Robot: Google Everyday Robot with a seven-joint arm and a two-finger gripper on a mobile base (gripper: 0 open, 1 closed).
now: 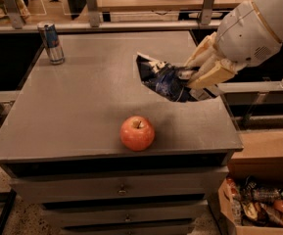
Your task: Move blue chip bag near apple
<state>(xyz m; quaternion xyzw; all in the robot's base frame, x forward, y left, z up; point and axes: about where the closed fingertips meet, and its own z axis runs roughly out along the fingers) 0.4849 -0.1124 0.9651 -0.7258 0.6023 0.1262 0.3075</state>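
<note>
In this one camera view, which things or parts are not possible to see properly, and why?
Blue chip bag: right end hidden by the gripper releasing it, above the right side of the table.
Arm: cut off by the top-right edge.
Snack box: cut off by the bottom-right corner; packets too small to name.
Can: label too small to read.

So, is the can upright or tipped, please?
Upright: the can stands at the table's far-left corner. The gripper is releasing the chip bag over its right.

blue chip bag (pixel 161 78): dark blue, white and black markings | apple (pixel 137 132): red-orange, yellowish blush | gripper (pixel 192 76), right side, releasing the bag: cream | can (pixel 51 42), far left: blue-silver | table (pixel 82 106): grey
</note>
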